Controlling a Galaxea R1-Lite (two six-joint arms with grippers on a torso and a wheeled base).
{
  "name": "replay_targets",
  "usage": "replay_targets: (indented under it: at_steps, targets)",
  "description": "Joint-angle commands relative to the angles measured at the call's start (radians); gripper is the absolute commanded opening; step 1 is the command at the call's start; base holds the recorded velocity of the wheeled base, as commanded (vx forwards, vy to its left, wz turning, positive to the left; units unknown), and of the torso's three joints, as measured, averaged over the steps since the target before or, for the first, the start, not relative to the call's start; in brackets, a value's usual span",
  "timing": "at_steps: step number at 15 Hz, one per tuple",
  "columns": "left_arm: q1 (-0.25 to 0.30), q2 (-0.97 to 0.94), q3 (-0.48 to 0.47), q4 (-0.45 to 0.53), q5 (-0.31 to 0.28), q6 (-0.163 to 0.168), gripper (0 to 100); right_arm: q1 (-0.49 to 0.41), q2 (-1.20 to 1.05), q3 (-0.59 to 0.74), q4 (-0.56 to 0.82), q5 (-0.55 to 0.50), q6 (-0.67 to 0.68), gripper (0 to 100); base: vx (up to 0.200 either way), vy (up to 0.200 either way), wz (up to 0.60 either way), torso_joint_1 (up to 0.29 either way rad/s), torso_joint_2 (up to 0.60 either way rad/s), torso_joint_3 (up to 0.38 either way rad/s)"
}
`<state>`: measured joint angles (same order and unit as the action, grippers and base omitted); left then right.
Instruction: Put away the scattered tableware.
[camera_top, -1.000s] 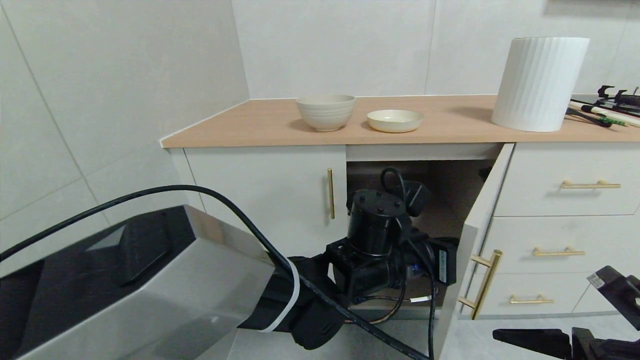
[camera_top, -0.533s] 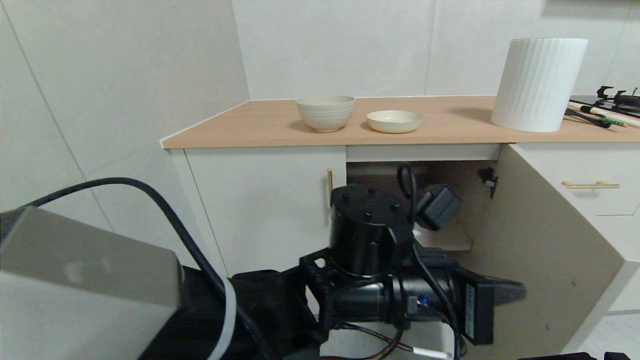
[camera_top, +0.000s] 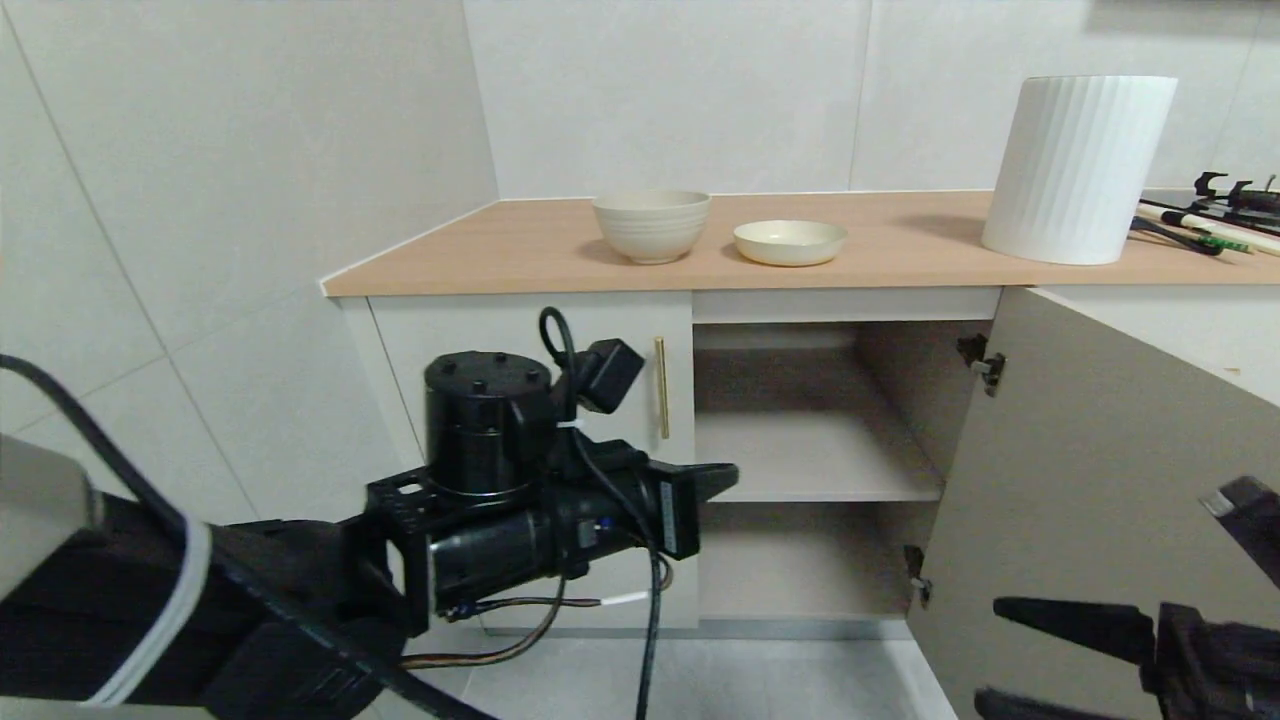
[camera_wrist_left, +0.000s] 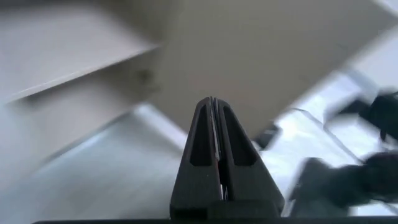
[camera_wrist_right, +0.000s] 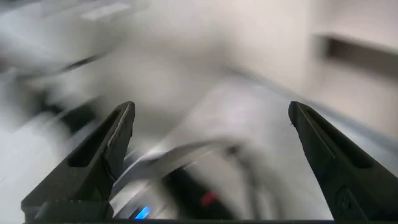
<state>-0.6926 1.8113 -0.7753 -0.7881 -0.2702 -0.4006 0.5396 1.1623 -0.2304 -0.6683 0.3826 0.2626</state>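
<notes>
A kitchen corner with pale tiled walls and a wood-topped counter (camera_top: 900, 235) over white cupboards.

Nearest, down low, are the two claws. The left claw (camera_top: 722, 479) hangs in front of the cupboard's shut left door. Its fingers are pressed together with nothing between them. The right claw (camera_top: 995, 650) is low by the open door (camera_top: 1080, 480). It is spread wide and holds nothing.

Behind them the cupboard stands open, and its shelf (camera_top: 810, 460) is bare.

Farther back, on the counter, the bowl (camera_top: 652, 225) stands toward the left end. The plate (camera_top: 790, 241) is just beside it, on its right. A tall white pot (camera_top: 1078, 168) stands toward the right end, with some pens (camera_top: 1205, 225) past it.

I think the door-opening step is done and the putting away has not begun, since both dishes sit on the counter. Next, a claw should rise to the counter, open, and take the bowl or plate by its rim. Then it should carry it down onto the shelf, keeping clear of the door.
</notes>
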Motion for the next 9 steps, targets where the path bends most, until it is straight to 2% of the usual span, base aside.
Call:
replay_targets:
  at_steps: [1, 3, 5, 7, 8, 9]
  targets:
    - [0.131, -0.199, 0.148, 0.049, 0.017, 0.054, 0, 0.000, 0.200, -0.138, 0.001, -0.137, -0.005, 100, 0.000, 0.000, 0.00, 0.000, 0.00, 0.000]
    - [0.274, -0.280, 0.225, 0.066, 0.017, 0.123, 0, 0.000, 0.249, -0.265, 0.093, -0.137, -0.075, 100, 0.000, 0.000, 0.00, 0.000, 0.00, 0.000]
    - [0.349, -0.316, 0.255, 0.069, 0.016, 0.126, 0, -0.001, 0.295, -0.458, 0.325, -0.149, -0.112, 100, 0.000, 0.000, 0.00, 0.000, 0.00, 0.000]
    - [0.386, -0.340, 0.252, 0.092, 0.016, 0.126, 0, -0.001, 0.306, -0.678, 0.605, -0.162, -0.111, 100, 0.000, 0.000, 0.00, 0.000, 0.00, 0.000]
    - [0.392, -0.348, 0.248, 0.107, 0.016, 0.128, 100, -0.001, 0.307, -0.716, 0.648, -0.163, -0.111, 100, 0.000, 0.000, 0.00, 0.000, 0.00, 0.000]
    - [0.412, -0.369, 0.235, 0.132, 0.016, 0.128, 100, -0.003, 0.318, -0.813, 0.720, -0.179, -0.101, 100, 0.000, 0.000, 0.00, 0.000, 0.00, 0.000]
